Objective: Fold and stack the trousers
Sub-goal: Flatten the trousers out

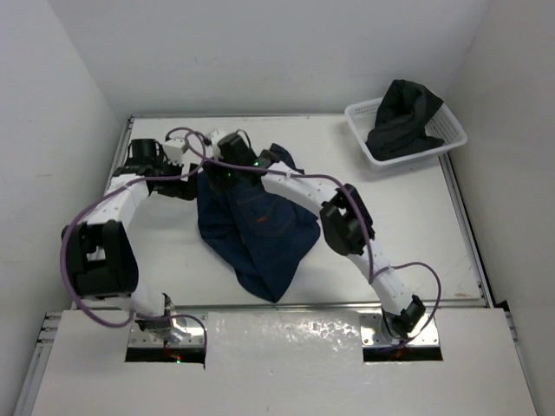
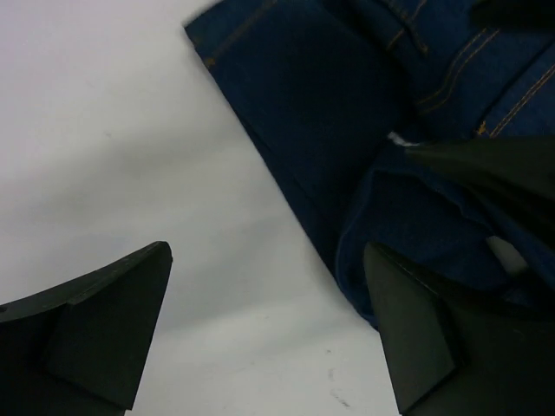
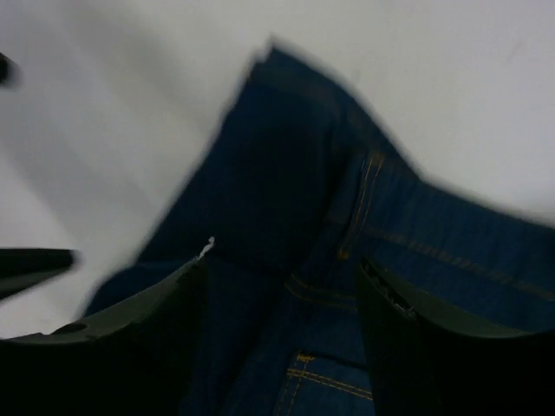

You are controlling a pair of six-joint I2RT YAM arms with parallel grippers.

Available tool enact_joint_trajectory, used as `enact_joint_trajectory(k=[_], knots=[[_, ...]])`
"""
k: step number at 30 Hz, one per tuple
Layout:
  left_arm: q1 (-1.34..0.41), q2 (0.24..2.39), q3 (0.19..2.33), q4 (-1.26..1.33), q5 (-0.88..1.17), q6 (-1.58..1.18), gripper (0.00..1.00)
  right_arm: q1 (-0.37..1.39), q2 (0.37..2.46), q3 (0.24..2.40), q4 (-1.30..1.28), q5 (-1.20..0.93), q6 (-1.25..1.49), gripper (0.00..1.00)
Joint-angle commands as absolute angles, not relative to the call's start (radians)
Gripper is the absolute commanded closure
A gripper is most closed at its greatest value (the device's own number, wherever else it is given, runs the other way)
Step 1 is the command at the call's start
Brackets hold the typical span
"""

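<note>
from above: the trousers (image 1: 251, 225), dark navy denim, lie in a rumpled heap left of centre on the white table (image 1: 408, 225), one end tapering to a point toward the near edge. the left arm (image 1: 104, 217) loops in from the left and the right arm (image 1: 299, 191) reaches across from the right. both wrists are over the far end of the heap, where a tangle of dark parts and cables hides the fingers from this camera. at the far right corner a white basket (image 1: 451, 132) holds a dark garment (image 1: 403, 113), well apart from the denim.

left wrist: the left gripper (image 2: 269, 260) stands with its jaws wide apart and only bare table between them. one finger hangs over the white surface. the other sits at the edge of the denim, and whether it touches cannot be told. a flat folded panel runs diagonally up the frame, with tan stitching on the seams at upper right. a dark wedge juts in from the right edge and cannot be identified.

right wrist, blurred: the right gripper (image 3: 282, 269) is spread, jaws apart over the denim and clamped on nothing visible. between the fingers show a seam and a tan-stitched pocket corner. a corner of fabric points toward the bare table beyond.
</note>
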State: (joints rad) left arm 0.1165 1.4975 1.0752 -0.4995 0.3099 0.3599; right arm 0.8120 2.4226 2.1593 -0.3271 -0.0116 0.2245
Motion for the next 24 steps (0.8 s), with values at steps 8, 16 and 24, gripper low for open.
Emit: enact_joint_trajectory(k=[8,16,24], knots=[[0.147,1.625,1.086,-0.529,0.521,0.281,0.2,0.804,2.536,2.138,-0.348,0.144,0.373,0.58],[0.141,1.565,1.055,-0.491,0.522,0.322,0.22,0.802,2.354,2.023,-0.259,0.106,0.376,1.0],[0.08,1.598,1.037,-0.469,0.474,0.403,0.16,0.746,2.088,1.811,-0.154,-0.053,0.492,1.0]])
